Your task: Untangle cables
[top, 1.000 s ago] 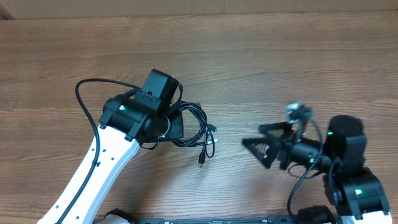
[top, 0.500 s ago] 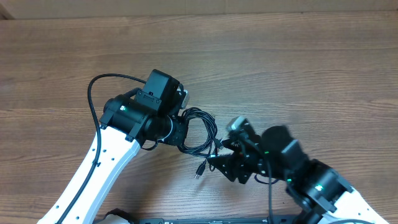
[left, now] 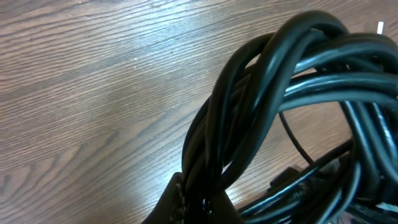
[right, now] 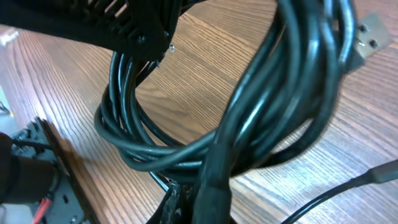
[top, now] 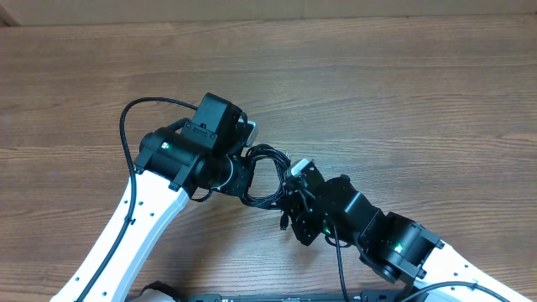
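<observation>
Clamping the cables from both sides, we're gripping them with the left end effector on their left and the right end effector at lower right.

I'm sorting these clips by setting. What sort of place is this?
Probably a robotics lab or test bench. A white left arm and a right arm reach over a wood-grain table and meet at a bundle of thin black cables. Nothing domestic shows.

My left arm and right arm match: white links, black joint housings, green status lights. A thick black wire loops off the left.
</observation>
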`<state>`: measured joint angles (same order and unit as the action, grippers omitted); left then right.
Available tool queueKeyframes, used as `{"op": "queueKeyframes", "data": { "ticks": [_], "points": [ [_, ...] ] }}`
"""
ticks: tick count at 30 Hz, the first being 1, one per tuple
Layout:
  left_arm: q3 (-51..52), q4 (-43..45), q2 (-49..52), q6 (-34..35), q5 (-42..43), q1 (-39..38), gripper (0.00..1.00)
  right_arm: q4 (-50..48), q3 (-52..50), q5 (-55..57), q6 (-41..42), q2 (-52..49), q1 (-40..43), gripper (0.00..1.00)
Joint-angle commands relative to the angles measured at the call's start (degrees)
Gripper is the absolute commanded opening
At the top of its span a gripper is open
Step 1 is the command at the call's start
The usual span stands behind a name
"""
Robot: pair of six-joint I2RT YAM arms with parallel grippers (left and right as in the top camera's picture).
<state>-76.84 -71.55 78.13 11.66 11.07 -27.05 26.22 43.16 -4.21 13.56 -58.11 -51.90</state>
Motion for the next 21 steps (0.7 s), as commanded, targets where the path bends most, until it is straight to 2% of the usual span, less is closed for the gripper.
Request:
{"op": "queueKeyframes", "data": {
  "ticks": [1, 8, 15, 21],
  "points": [
    [-0.15, 0.24, -0.57, 1.44, -5.16, -0.72, 0.04, -0.96, 0.76, -0.52, 4.33, 3.50, -0.33, 0.04],
    [-0.13, 2.19, -0.57, 6.25, -7.43, -0.74, 0.04, -1.33, 0.76, -12.37, 5.27, 9.05, -0.33, 0.04],
    [-0.13, 4.48, -0.57, 6.54, -5.01, -1.16, 0.04, -6.97, 0.76, -12.59, 14.62, 10.67, -0.33, 0.04],
    [-0.13, 6.62, -0.57, 6.32, -2.78, -4.81, 0.04, -13.94, 0.74, -10.64, 15.17, 5.64, -0.33, 0.04]
  ]
}}
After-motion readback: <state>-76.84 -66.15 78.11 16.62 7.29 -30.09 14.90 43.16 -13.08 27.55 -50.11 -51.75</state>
